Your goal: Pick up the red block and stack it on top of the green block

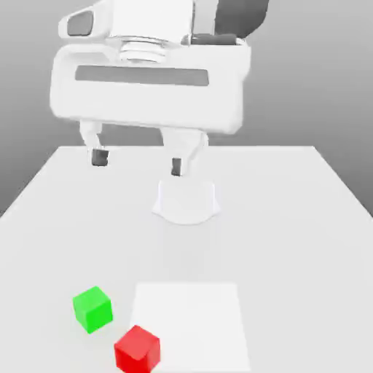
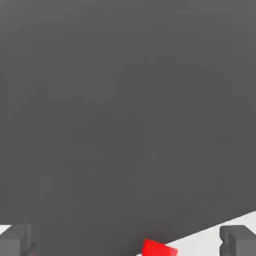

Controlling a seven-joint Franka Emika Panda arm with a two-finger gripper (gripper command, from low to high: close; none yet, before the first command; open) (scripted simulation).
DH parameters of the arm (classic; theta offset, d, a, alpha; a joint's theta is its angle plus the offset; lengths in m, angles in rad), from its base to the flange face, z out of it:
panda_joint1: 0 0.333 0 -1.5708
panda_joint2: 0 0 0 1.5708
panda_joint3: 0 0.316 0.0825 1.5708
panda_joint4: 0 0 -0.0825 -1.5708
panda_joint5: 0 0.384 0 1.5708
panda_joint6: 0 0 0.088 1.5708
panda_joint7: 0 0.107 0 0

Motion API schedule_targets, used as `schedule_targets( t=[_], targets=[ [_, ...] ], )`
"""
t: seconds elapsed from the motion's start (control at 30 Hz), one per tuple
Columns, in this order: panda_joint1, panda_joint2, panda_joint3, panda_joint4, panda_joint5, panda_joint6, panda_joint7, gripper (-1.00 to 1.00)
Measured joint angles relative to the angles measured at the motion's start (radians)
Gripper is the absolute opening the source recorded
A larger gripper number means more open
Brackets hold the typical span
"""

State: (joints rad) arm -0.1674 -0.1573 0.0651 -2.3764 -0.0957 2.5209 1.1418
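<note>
The red block lies on the white table near its front edge, just to the exterior view's right of and nearer than the green block. A small gap separates the two cubes. My gripper hangs high above the middle of the table, well behind both blocks, open with nothing between its fingers. In the hand view a corner of the red block shows between the two dark fingertips.
The white table stretches wide around the blocks. A brighter white square patch lies flat beside the red block, on the exterior view's right. The arm's round white base stands at the table's middle, behind the blocks.
</note>
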Motion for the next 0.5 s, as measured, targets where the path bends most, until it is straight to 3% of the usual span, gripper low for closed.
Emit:
schedule_targets(
  t=[0.33,0.5],
  targets=[
    [-0.037,0.356,-0.015,-0.045,0.053,0.129,0.117,0.0],
    [-0.033,0.535,-0.025,-0.028,0.054,0.262,0.134,0.0]
  ],
)
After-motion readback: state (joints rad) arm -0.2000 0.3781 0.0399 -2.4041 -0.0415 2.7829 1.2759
